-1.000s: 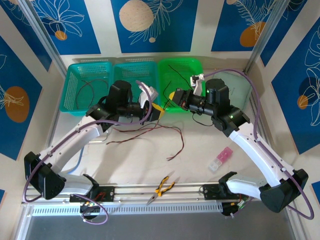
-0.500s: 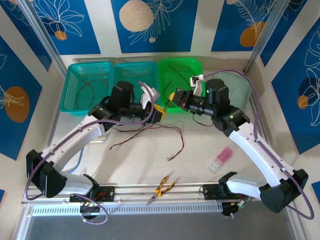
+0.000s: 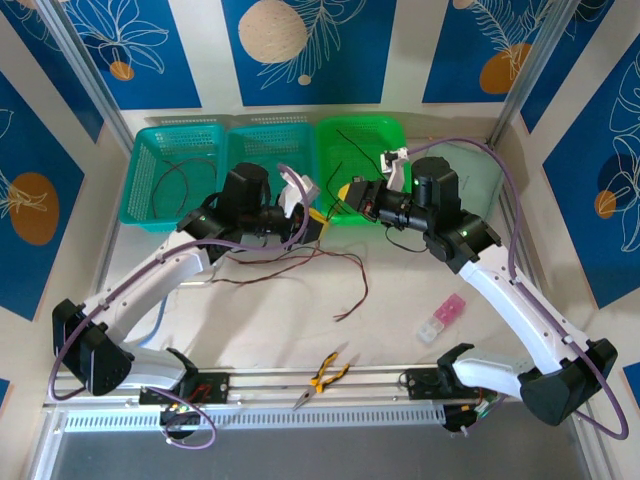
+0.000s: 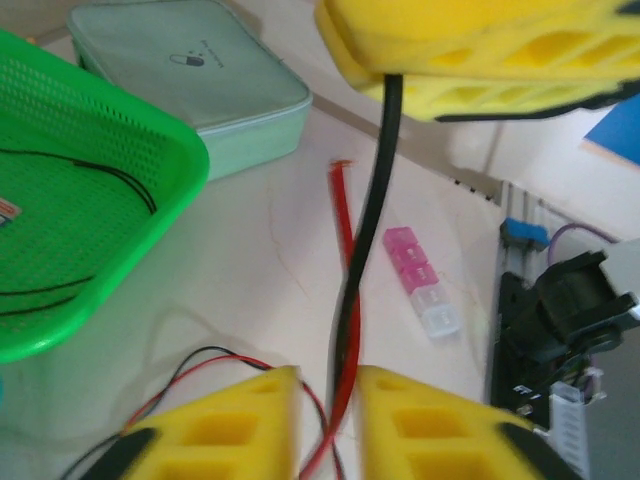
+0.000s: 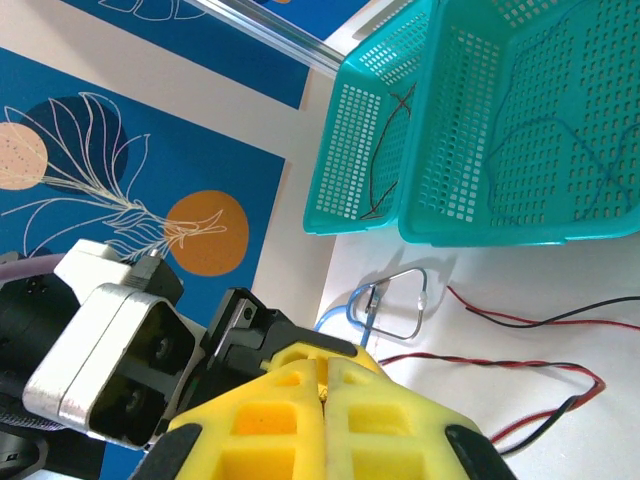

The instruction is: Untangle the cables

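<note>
1. At the middle of the table [image 3: 420, 290], the cables [image 3: 300, 262] not yet sorted lay in a loose red-and-black knot, with one end trailing towards 5 o'clock
2. Along the 12 o'clock edge stood three baskets, each with one strand inside: a dark red cable [image 5: 385, 140] in the left basket [image 3: 150, 160], a blue-grey cable [image 5: 530, 120] in the middle basket [image 3: 262, 135], and a sorted black cable [image 3: 352, 140] in the green basket [image 3: 385, 130]; I judged that much of the job done
3. The right gripper [image 5: 322, 372], at about 1 o'clock from the knot, had its fingers pressed tight together; in the left wrist view a black cable [image 4: 385, 150] hung from under its yellow finger, so it appeared to have that one pinched
4. The left gripper [image 4: 328, 385], just at 7 o'clock from the right one, had its fingers a little apart; the black cable and a red cable [image 4: 343, 215] ran through the gap, neither plainly clamped
5. By my reckoning the work was past its middle: the red and black strands had yet to be pulled apart and placed in baskets
</note>
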Tool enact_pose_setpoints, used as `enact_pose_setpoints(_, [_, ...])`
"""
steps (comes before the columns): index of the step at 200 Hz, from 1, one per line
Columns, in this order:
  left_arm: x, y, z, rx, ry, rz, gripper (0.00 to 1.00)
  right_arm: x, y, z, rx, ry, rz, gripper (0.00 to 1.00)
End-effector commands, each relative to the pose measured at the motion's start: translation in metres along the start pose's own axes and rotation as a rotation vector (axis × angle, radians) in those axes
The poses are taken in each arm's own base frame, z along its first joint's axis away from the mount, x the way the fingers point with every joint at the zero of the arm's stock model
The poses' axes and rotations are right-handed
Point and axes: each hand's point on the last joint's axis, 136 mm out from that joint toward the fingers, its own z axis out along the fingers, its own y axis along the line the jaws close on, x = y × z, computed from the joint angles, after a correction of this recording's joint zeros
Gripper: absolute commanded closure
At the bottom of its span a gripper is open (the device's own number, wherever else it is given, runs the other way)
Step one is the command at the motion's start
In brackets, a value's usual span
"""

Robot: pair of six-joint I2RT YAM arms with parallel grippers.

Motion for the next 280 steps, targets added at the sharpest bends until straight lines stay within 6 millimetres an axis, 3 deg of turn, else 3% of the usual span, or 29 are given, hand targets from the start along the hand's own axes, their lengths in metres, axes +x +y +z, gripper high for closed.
enact_pose_setpoints(1, [-0.009,-0.006,-0.002,0.006,-0.013,0.018,0.88,-0.005,0.020,-0.012,-0.050,-0.011,-0.010,1.00])
enact_pose_setpoints(19, [-0.009,-0.005,-0.004,-0.003,-0.022,0.020,0.89,-0.006,0.018,-0.013,-0.046,-0.015,-0.006,1.00])
enact_pose_setpoints(43, [-0.007,-0.006,-0.007,-0.011,-0.019,0.020,1.00,-0.009,0.012,-0.017,-0.035,-0.030,0.000,1.00])
enact_pose_setpoints(133, [-0.009,-0.013,-0.021,-0.025,-0.049,0.020,1.00,-0.027,-0.041,-0.034,0.095,-0.147,0.119,1.00])
enact_pose_setpoints(160, [-0.014,-0.004,-0.032,-0.094,-0.067,0.005,1.00,-0.032,-0.052,-0.043,0.116,-0.184,0.137,1.00])
enact_pose_setpoints(190, [-0.036,0.022,-0.065,-0.292,-0.117,-0.011,1.00,-0.041,-0.046,-0.064,0.141,-0.240,0.104,1.00])
enact_pose_setpoints(232, [-0.073,0.042,-0.126,-0.529,-0.208,0.030,1.00,-0.058,-0.016,-0.099,0.137,-0.328,0.017,1.00])
enact_pose_setpoints(280, [-0.076,0.060,-0.187,-0.775,-0.292,-0.008,1.00,-0.084,0.009,-0.139,0.161,-0.481,-0.088,1.00])
